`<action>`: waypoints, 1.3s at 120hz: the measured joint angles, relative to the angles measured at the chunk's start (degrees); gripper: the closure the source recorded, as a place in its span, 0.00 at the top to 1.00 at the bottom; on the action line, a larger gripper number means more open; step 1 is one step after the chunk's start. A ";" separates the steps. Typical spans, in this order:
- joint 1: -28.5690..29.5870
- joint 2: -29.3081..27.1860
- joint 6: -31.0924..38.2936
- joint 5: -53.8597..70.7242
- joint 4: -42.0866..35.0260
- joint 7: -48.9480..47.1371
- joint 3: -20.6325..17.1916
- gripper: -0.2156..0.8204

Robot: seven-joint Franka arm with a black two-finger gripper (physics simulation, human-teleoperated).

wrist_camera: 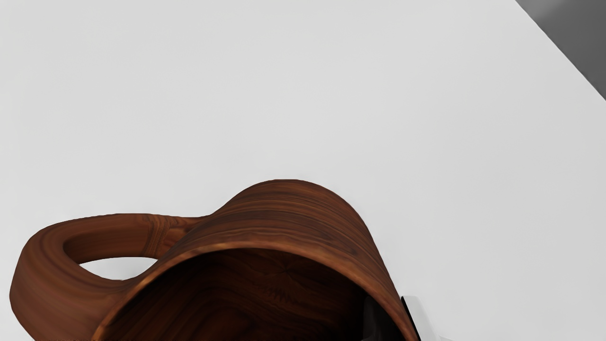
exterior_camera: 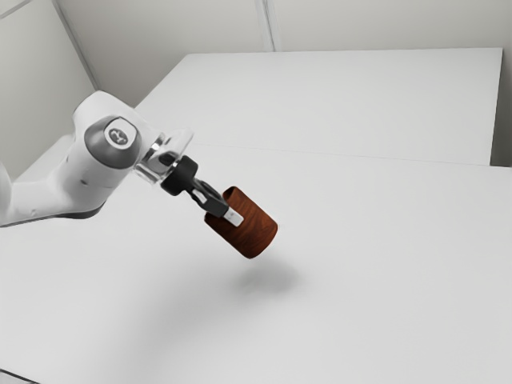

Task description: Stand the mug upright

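Wooden mug is hanging tilted above the surface; your tool is pinching its rim. Releasing before levelling, you're risking an edge-first landing and the mug toppling sideways.

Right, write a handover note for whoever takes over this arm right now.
Claw: shut on the mug's wall, one finger inside the mouth, the other outside.
Mug: held above the table, its shadow below; tilted, mouth toward the claw, base slanting down toward the exterior view's right. Handle free of the claw.
Done: mug gripped and off the table.
Left: level it, lower it onto its base, open the claw, back away. I'd release only once the base sits flat.
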 joint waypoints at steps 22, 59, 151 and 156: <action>-0.11 -0.02 -1.97 19.63 3.49 -12.90 -0.39 0.03; -0.27 -0.25 3.74 37.01 -1.09 -30.45 -1.67 0.03; -0.27 3.56 28.16 40.24 -11.56 -50.84 -1.70 0.04; -0.29 3.83 28.36 40.21 -11.57 -51.39 -1.70 0.04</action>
